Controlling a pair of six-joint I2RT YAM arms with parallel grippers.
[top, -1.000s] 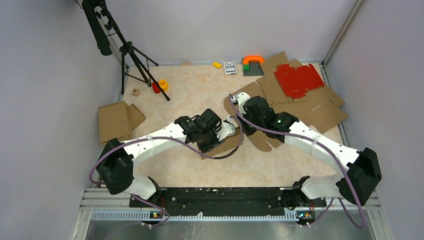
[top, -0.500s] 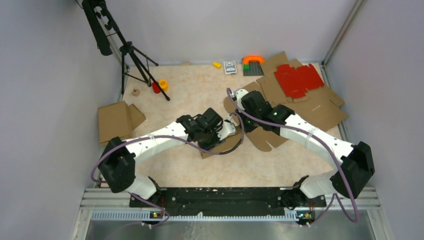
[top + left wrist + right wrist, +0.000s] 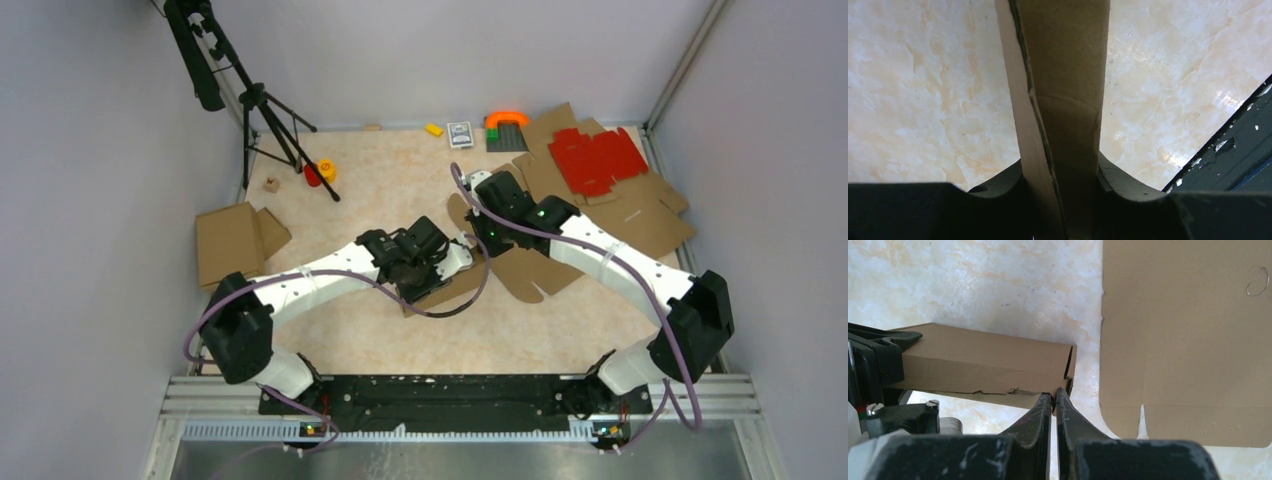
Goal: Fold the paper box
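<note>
Paper box [image 3: 983,371]: brown, part-folded flat sleeve, ragged seam.

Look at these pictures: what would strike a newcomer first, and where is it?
In the middle, the left gripper clamps a folded panel of the paper box, while the right gripper, shut, sits at that panel's end. A red sheet stands out on the cardboard pile at the far right corner.
</note>
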